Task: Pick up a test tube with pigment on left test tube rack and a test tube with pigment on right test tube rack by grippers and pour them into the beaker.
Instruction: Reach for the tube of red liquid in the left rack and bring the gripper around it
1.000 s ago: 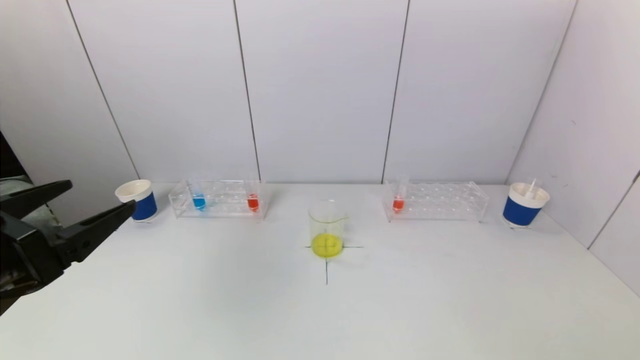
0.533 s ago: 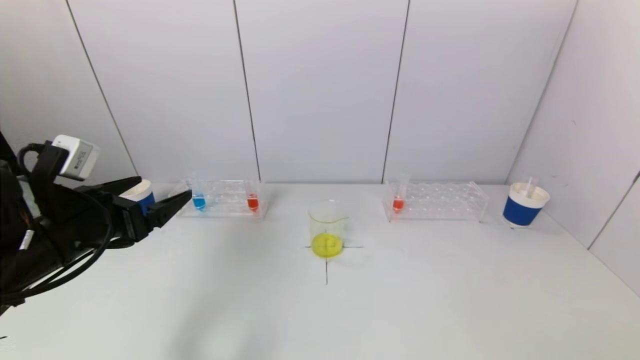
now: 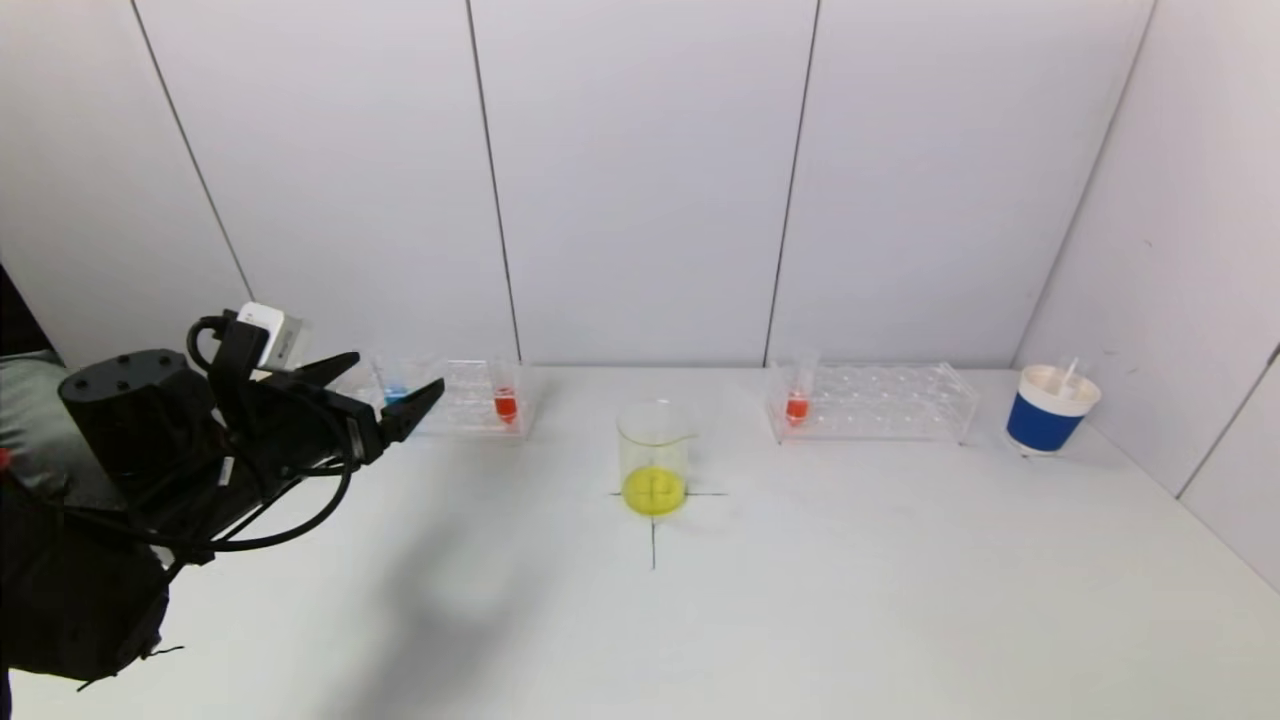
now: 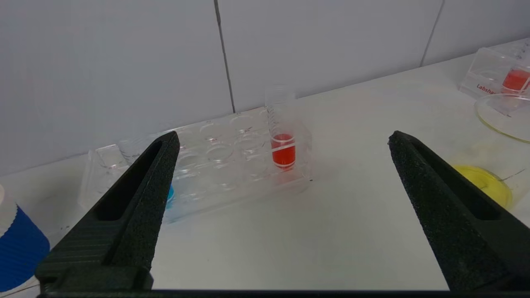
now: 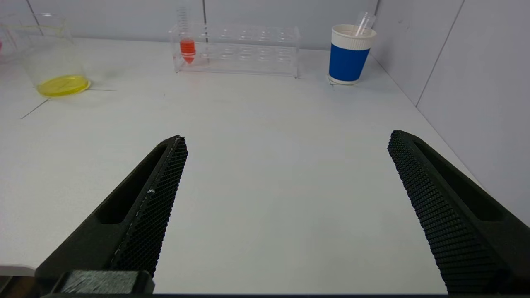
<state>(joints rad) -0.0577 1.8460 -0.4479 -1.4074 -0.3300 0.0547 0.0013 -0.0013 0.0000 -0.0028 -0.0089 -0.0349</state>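
The clear left rack [image 3: 460, 410] holds a blue-pigment tube [image 3: 395, 393] and a red-pigment tube [image 3: 506, 403], which also shows in the left wrist view [image 4: 283, 150]. The clear right rack [image 3: 880, 405] holds one red-pigment tube [image 3: 796, 405], also seen in the right wrist view [image 5: 187, 49]. The beaker [image 3: 654, 460] with yellow liquid stands at the table centre on a cross mark. My left gripper [image 3: 395, 390] is open and empty, in the air just in front of the left rack's blue tube. My right gripper [image 5: 285, 145] is open and empty, high over the near right table, outside the head view.
A blue-and-white paper cup [image 3: 1046, 408] with an empty tube in it stands right of the right rack, near the side wall. Another blue paper cup [image 4: 16, 244] stands left of the left rack, hidden behind my left arm in the head view.
My left arm has swung in from the far left and moved forward and right, bringing its open gripper in front of the left rack. Nothing else has moved.
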